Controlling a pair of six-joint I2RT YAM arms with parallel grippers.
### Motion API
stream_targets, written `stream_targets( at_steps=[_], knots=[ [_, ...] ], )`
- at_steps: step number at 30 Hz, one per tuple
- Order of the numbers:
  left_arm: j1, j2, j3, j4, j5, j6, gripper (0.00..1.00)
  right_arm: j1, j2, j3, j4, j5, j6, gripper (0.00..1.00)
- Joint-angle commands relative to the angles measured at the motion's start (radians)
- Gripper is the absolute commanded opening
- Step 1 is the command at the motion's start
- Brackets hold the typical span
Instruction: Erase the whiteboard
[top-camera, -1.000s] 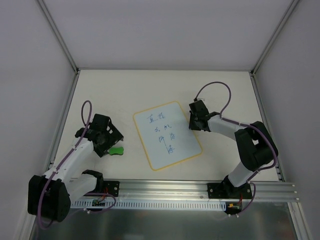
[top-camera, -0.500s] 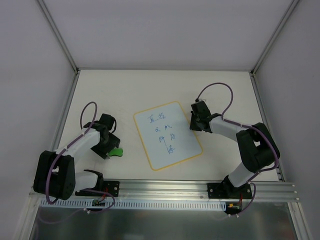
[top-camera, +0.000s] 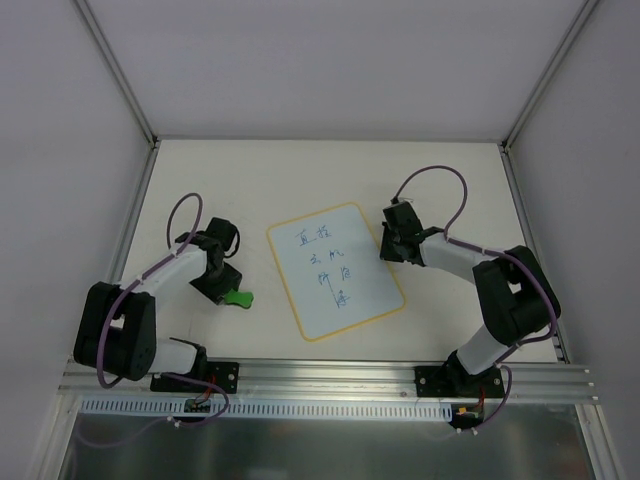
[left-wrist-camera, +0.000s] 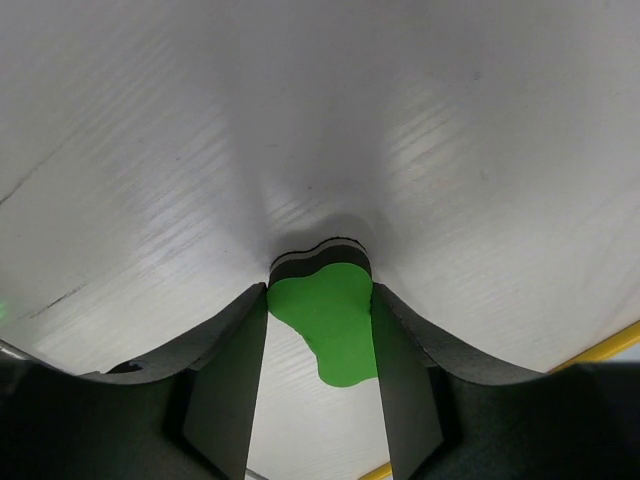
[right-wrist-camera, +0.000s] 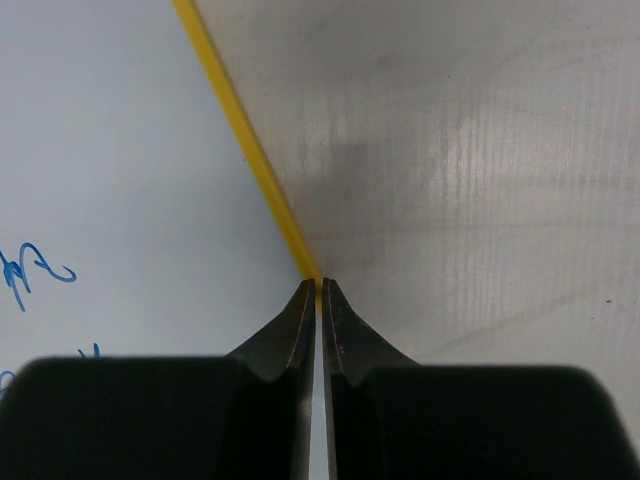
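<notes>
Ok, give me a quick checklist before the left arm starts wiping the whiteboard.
1. Grip: left gripper clamps green foam eraser block: ok.
2. Eraser over the yellow-rimmed rectangular whiteboard: not ok, it is off to the board's left.
3. Tips of shut right gripper at the board's yellow rim: ok.
4. Board pinned down by it: cannot tell.
5. Blue handwritten marks erased: not ok, none wiped.

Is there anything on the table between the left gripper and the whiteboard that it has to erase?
Nothing visible. Only bare tabletop lies between the left gripper, shut on the green eraser, and the whiteboard. The right gripper sits shut at the board's right rim, off that path.
</notes>
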Motion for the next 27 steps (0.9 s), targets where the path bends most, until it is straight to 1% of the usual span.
stream_targets(
  at_steps=[1, 4, 6, 7, 10, 11, 13, 14, 15, 17, 18, 19, 20, 22, 25, 27],
  knots=[
    [-0.021, 0.059, 0.072, 0.021, -0.023, 0.007, 0.43, -0.008, -0.009, -0.045, -0.057, 0.001, 0.001, 0.07],
    [-0.029, 0.122, 0.131, 0.042, -0.033, 0.062, 0.41, -0.008, -0.020, -0.052, -0.057, 0.006, 0.001, 0.07],
    [-0.029, 0.175, 0.196, 0.050, -0.054, 0.145, 0.40, -0.010, -0.029, -0.059, -0.056, 0.006, 0.003, 0.07],
    [-0.029, 0.192, 0.220, 0.054, -0.063, 0.215, 0.40, -0.010, -0.031, -0.063, -0.056, 0.006, 0.003, 0.07],
    [-0.029, 0.278, 0.320, 0.073, -0.060, 0.341, 0.41, -0.010, -0.043, -0.072, -0.057, 0.011, 0.003, 0.07],
    [-0.029, 0.322, 0.364, 0.082, -0.047, 0.436, 0.41, -0.010, -0.043, -0.075, -0.057, 0.012, 0.003, 0.07],
    [-0.029, 0.358, 0.397, 0.085, -0.008, 0.507, 0.43, -0.011, -0.046, -0.079, -0.057, 0.012, 0.003, 0.07],
    [-0.031, 0.392, 0.411, 0.093, 0.007, 0.571, 0.44, -0.013, -0.046, -0.080, -0.057, 0.011, 0.004, 0.07],
    [-0.031, 0.399, 0.429, 0.093, 0.015, 0.590, 0.48, -0.011, -0.046, -0.082, -0.057, 0.011, 0.004, 0.07],
    [-0.035, 0.407, 0.438, 0.094, 0.038, 0.613, 0.55, -0.011, -0.048, -0.083, -0.057, 0.011, 0.006, 0.07],
    [-0.035, 0.400, 0.437, 0.094, 0.038, 0.612, 0.61, -0.013, -0.048, -0.085, -0.057, 0.012, 0.009, 0.07],
    [-0.041, 0.389, 0.435, 0.094, 0.035, 0.606, 0.73, -0.013, -0.051, -0.088, -0.057, 0.014, 0.009, 0.07],
    [-0.043, 0.378, 0.431, 0.093, 0.032, 0.583, 0.81, -0.015, -0.054, -0.089, -0.059, 0.014, 0.010, 0.07],
    [-0.046, 0.329, 0.411, 0.093, 0.029, 0.544, 0.92, -0.015, -0.055, -0.094, -0.059, 0.018, 0.016, 0.07],
    [-0.060, 0.274, 0.380, 0.093, 0.013, 0.457, 0.92, -0.015, -0.060, -0.095, -0.066, 0.027, 0.027, 0.07],
    [-0.077, 0.255, 0.360, 0.091, -0.014, 0.394, 0.86, -0.015, -0.063, -0.097, -0.068, 0.027, 0.032, 0.07]
  ],
)
